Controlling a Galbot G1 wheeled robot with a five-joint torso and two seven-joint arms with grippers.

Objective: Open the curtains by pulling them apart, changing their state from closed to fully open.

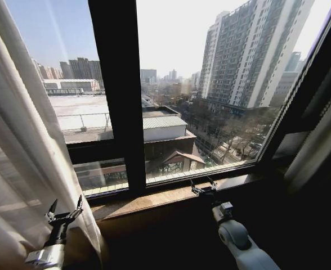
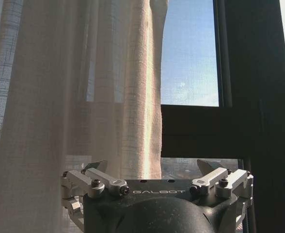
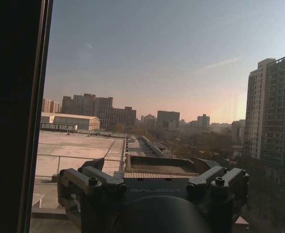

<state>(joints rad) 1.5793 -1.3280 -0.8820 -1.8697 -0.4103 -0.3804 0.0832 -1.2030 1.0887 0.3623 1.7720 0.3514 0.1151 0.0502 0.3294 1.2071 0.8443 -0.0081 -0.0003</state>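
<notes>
The left sheer white curtain hangs gathered at the left side of the window, its pleats lit by the sun. In the left wrist view the same curtain covers only the left part, its edge between the fingers. My left gripper stands open just in front of the curtain's lower edge, with nothing between its fingers. A second pale curtain panel hangs in shadow at the far right. Near the sill's middle, my right gripper is open and empty, facing bare glass.
A thick dark window post splits the glass, with a crossbar on the left pane. A brown stone sill runs below the window, and the wall under it is dark. City buildings lie outside.
</notes>
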